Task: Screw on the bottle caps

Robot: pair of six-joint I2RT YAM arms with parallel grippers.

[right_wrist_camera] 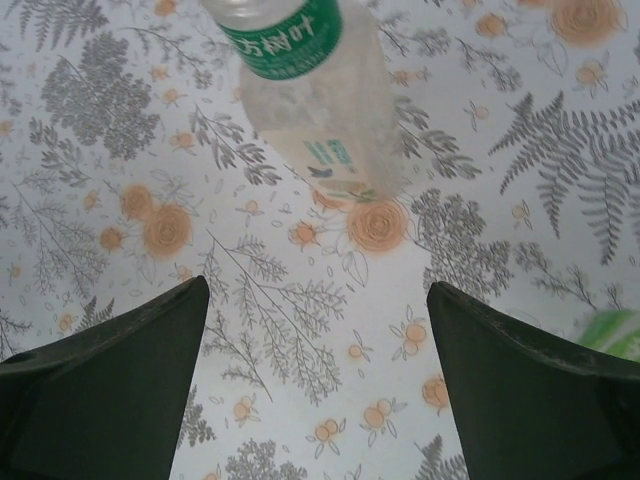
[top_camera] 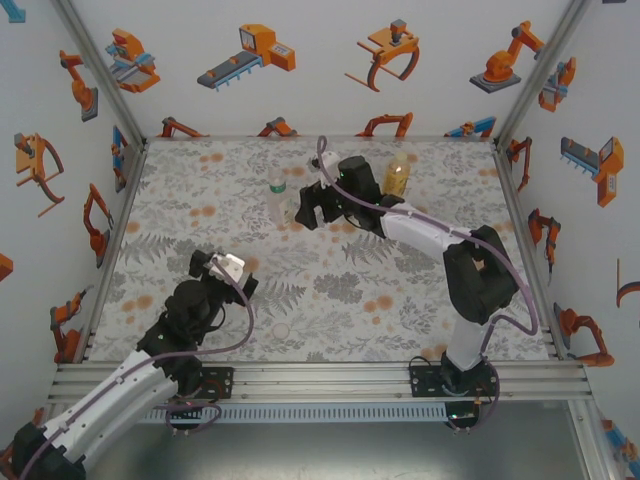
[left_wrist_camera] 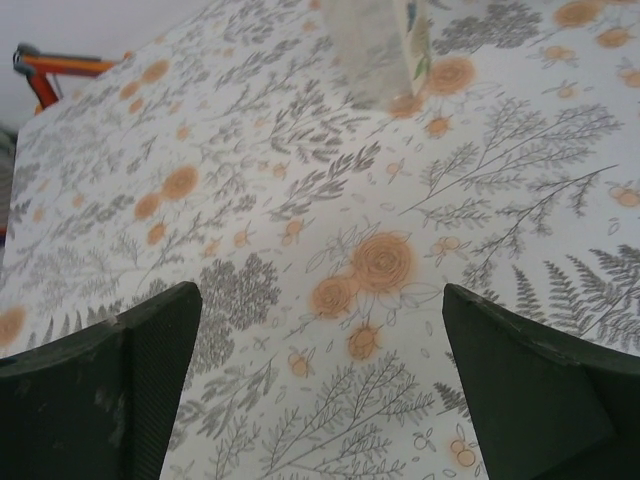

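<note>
A clear bottle [top_camera: 278,203] with a green label stands on the flowered mat at the back centre. It appears again as the clear bottle [right_wrist_camera: 312,110] just ahead of my right gripper [right_wrist_camera: 315,370], and its base [left_wrist_camera: 385,50] shows far ahead of the left one. My right gripper [top_camera: 308,207] is open beside this bottle, apart from it, with nothing between its fingers. An amber bottle [top_camera: 398,176] stands behind the right arm. My left gripper [top_camera: 222,264] [left_wrist_camera: 320,385] hangs open over bare mat at the front left. A small pale cap [top_camera: 281,329] lies near the front centre.
A blurred green shape [right_wrist_camera: 612,332] sits at the right edge of the right wrist view. White walls with robot pictures close in the mat [top_camera: 200,200] on three sides. A metal rail [top_camera: 320,375] runs along the near edge.
</note>
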